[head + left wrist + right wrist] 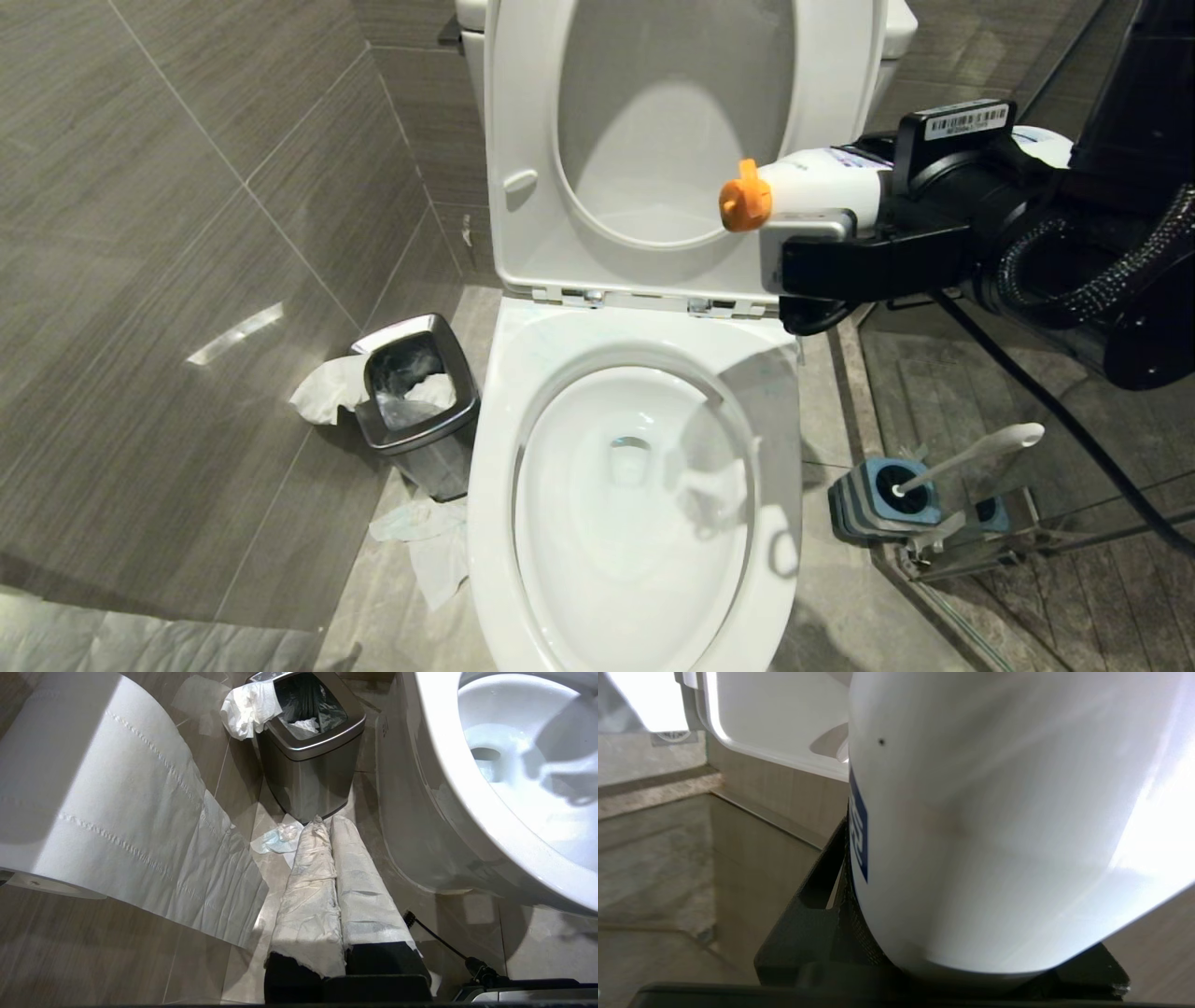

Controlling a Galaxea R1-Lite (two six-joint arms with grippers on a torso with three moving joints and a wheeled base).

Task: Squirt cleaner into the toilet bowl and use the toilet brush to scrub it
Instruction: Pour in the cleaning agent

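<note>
Right gripper [822,245] clamped on a white cleaner bottle [822,182], held level above the right rear edge of the toilet bowl [504,448], near the seat hinges; orange nozzle cap [744,196] pointing toward the robot's left, in front of the raised seat and lid [523,140]. From the right wrist view, bottle body [994,826] filling most of the picture, wedged between black fingers [817,914], with a blue label strip on its side. Bowl open, white basin with water at the bottom. Toilet brush [971,455] standing tilted in its blue-and-grey holder [873,499] on the floor right of the bowl, well apart from the gripper, white handle leaning to the right. Left gripper [334,872] low beside the bowl's left flank, fingers [308,905] wrapped in white paper and pressed together, holding nothing. Small steel bin [415,401] on the floor left of the bowl, tissue [322,387] draped over its rim, more crumpled paper [425,546] on the tiles in front of it. Toilet paper roll [93,798] hanging close to the left wrist camera.
</note>
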